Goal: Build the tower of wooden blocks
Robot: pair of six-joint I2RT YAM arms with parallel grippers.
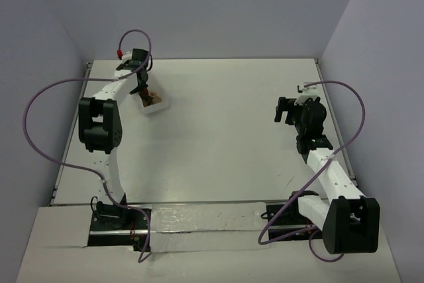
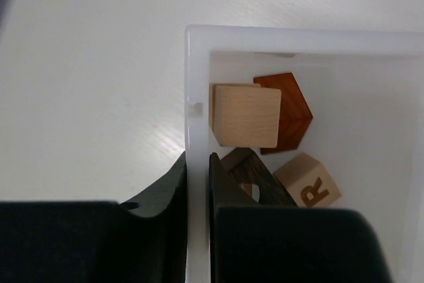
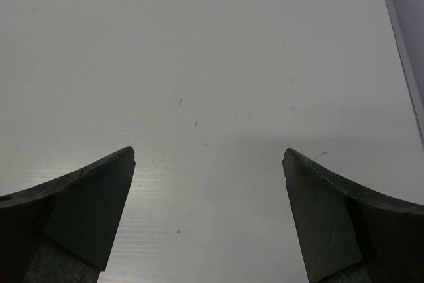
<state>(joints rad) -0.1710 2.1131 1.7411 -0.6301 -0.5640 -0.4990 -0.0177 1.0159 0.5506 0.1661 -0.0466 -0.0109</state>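
White table (image 1: 225, 137), lilac walls (image 1: 218, 11), bin (image 2: 291, 39), blocks (image 2: 246, 116)

bright, even light; soft faint shadows on the table (image 1: 225, 130); near edges of wrist views slightly blurred

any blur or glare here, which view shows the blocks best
Left wrist: the wooden blocks are sharp, the white bin rim is nearly washed out, the left gripper's fingers dark and soft. Right wrist: even light on the table, right gripper's fingers nearly black. Top external: diffuse light, mild glare on the shiny strip by the bases, blocks too small to read.
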